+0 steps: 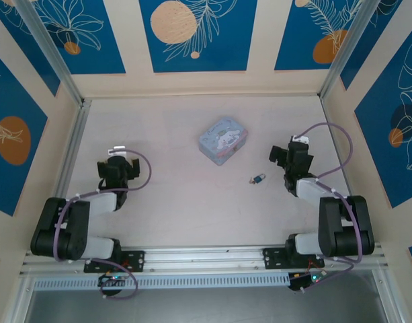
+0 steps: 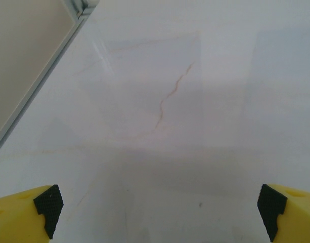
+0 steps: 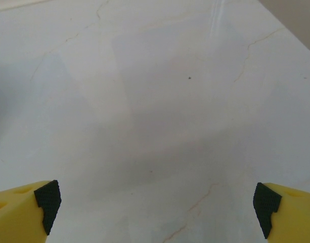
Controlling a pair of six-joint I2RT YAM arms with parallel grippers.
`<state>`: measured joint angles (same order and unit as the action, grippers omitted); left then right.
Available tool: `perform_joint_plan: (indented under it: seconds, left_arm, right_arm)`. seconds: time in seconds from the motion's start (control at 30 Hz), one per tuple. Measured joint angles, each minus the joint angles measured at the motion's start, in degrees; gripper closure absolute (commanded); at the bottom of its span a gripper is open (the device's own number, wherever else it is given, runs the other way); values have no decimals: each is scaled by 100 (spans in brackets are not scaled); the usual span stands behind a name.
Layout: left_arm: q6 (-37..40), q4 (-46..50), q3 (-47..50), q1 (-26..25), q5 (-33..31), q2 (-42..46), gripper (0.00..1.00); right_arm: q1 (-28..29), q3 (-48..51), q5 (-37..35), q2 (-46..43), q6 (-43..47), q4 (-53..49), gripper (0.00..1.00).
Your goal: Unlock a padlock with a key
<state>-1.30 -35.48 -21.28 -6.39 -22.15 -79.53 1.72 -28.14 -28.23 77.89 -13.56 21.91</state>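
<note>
The padlock (image 1: 259, 178) is a tiny dark lock with a bluish glint, lying on the pale table right of centre. A small dark bit at its left end may be the key; I cannot tell. My right gripper (image 1: 286, 156) hovers just right of and beyond the padlock, apart from it. My left gripper (image 1: 118, 166) is far off at the table's left. In the left wrist view the left gripper (image 2: 160, 202) is open over bare table. In the right wrist view the right gripper (image 3: 157, 200) is open too, with nothing between its yellow fingers (image 3: 23, 210).
A pale blue cartoon-printed tin box (image 1: 222, 139) sits at the table's middle, up-left of the padlock. Aluminium rails (image 1: 70, 151) and patterned blue walls enclose the table on three sides. A rail (image 2: 38, 86) runs along the left in the left wrist view.
</note>
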Motion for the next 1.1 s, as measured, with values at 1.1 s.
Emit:
perform_joint_plan:
  seconds: [1.1]
  left_arm:
    - [280,-1082,-116,142,1615,-874,0]
  right_arm:
    - [-90,573,1672,1005,614,2516,1]
